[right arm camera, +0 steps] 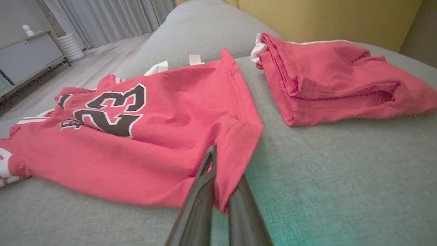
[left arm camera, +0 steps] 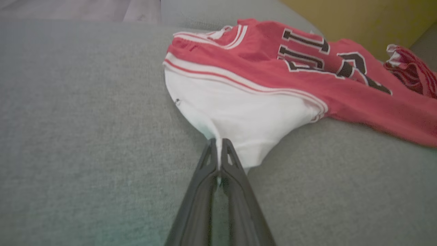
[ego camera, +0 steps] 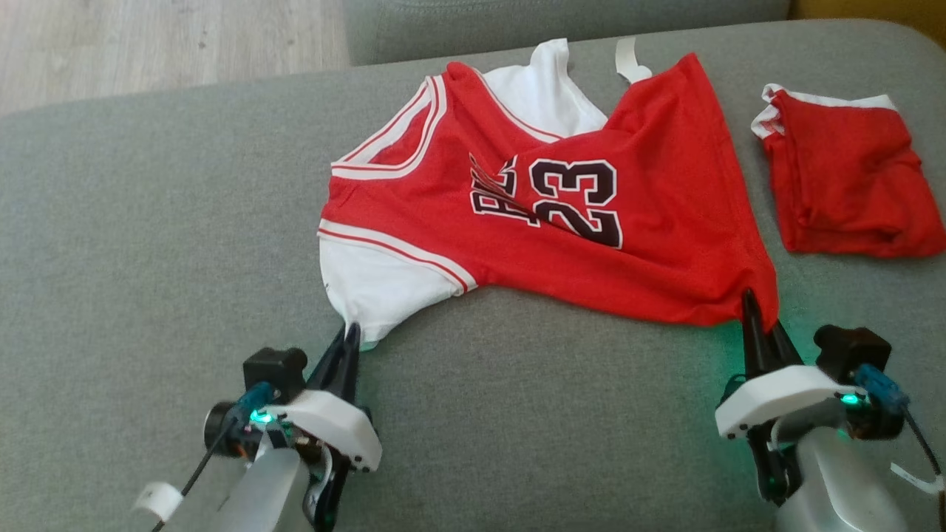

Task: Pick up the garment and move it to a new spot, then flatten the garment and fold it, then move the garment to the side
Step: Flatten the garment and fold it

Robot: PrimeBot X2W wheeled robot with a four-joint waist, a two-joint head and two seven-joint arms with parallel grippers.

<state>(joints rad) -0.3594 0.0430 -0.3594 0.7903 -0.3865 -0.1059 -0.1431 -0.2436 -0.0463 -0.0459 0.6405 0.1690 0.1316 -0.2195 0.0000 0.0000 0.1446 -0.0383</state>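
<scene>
Jersey and folded red garment on grey sofa (ego camera: 148,222)

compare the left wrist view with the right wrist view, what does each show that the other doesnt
Left wrist view, not the right wrist view: the left gripper shut on the white fabric of the jersey, with striped trim above the pinch.
Right wrist view, not the left: the right gripper shut on the red hem corner, the number 23 plainly readable, plus curtains and a cabinet.
Both: the jersey, the folded red garment beyond it, and the grey cushion.
</scene>
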